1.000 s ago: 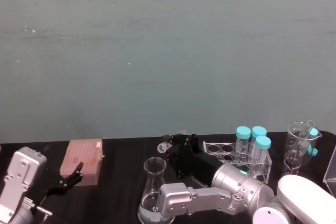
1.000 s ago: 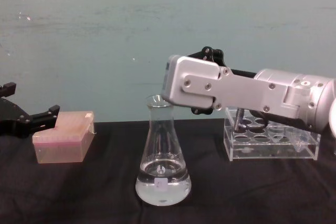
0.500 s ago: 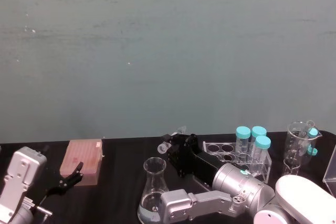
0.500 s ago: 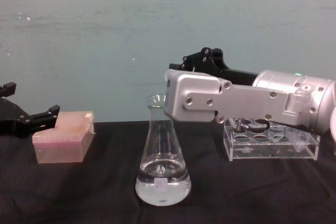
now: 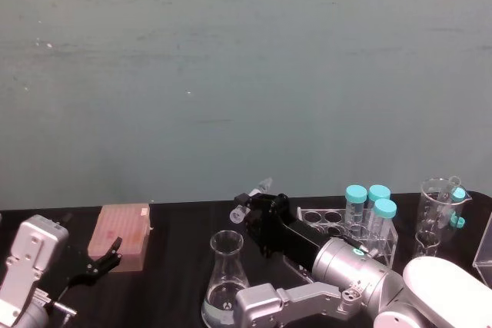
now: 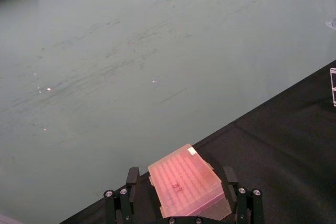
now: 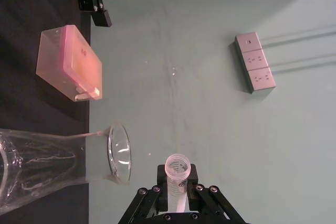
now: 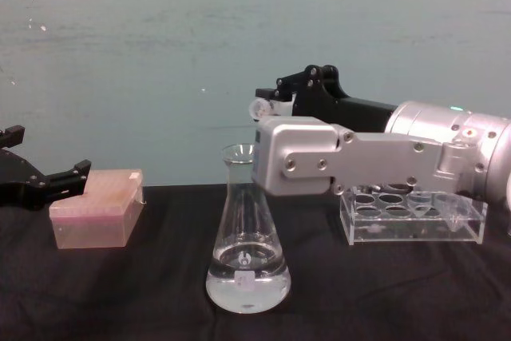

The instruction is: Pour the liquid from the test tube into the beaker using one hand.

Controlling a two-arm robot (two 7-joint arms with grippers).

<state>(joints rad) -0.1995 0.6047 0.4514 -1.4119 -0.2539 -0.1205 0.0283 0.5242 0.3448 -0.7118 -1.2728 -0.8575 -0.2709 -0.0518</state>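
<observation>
The beaker point(image 8: 247, 233) is a clear conical flask standing at the table's middle front, with clear liquid point(image 8: 247, 287) pooled in its wide base. My right gripper point(image 8: 283, 100) is shut on the test tube point(image 8: 259, 107), which is held nearly level, a little above and behind the beaker's mouth. The tube's open rim points towards my left. From the head view, the test tube point(image 5: 250, 197) slants past the beaker point(image 5: 227, 274). The right wrist view looks along the test tube point(image 7: 176, 174) beside the beaker's mouth point(image 7: 119, 153). My left gripper point(image 5: 98, 265) rests open by the pink box.
A pink plastic box point(image 8: 96, 209) sits at the left, just past my left gripper point(image 6: 180, 177). A clear rack point(image 8: 411, 215) with teal-capped tubes point(image 5: 369, 209) stands at the right, behind my right arm. A clear measuring cup point(image 5: 438, 205) stands farther right.
My right gripper has risen with the test tube, lifting it from the beaker's rim to above and behind it. The left arm has not moved.
</observation>
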